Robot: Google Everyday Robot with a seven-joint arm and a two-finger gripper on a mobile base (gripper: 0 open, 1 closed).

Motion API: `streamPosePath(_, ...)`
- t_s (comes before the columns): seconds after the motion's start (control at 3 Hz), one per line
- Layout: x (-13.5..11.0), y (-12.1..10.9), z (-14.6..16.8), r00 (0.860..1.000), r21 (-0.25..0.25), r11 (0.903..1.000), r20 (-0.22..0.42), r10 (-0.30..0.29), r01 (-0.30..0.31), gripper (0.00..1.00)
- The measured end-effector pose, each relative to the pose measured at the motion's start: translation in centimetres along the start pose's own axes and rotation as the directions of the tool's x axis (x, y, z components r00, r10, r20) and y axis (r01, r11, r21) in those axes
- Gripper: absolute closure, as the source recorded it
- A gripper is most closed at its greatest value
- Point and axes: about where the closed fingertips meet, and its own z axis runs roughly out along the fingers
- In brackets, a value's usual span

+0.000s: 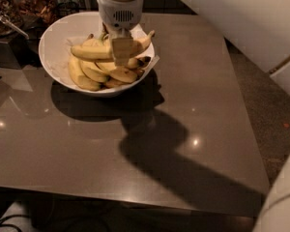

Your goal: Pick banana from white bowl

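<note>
The white bowl [53, 37] stands at the table's far left and holds several yellow bananas on white paper. The banana [89, 52], the longest one, lies across the top of the pile, its pale stem [150, 34] pointing right and up. My gripper [122, 52] reaches straight down into the bowl from above. Its fingers [122, 48] are closed across the middle of this banana. The banana looks slightly raised above the shorter bananas [82, 76] under it. The far finger is hidden behind the banana.
The bowl sits on a glossy brown table [150, 144]. Glass jars and dark containers [9, 8] stand behind and left of the bowl. My white arm [241, 18] fills the top right. The table's right edge borders speckled floor [275, 110].
</note>
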Motion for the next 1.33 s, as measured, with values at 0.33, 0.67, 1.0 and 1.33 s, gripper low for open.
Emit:
streamPosePath(0.33,0.3,1.4,-1.3,0.999,0.005,0.9997,0.033,0.024,-0.024,1.0)
streamPosePath(0.67,0.9,3.3,-2.3,0.996,0.011,0.9978,0.055,0.065,-0.066,1.0)
streamPosePath(1.0,1.5,5.9,-3.2,0.99,0.013,0.991,0.054,0.132,-0.133,1.0)
streamPosePath(1.33,2.1,8.7,-3.7,0.976,0.007,0.9769,0.046,0.213,-0.214,1.0)
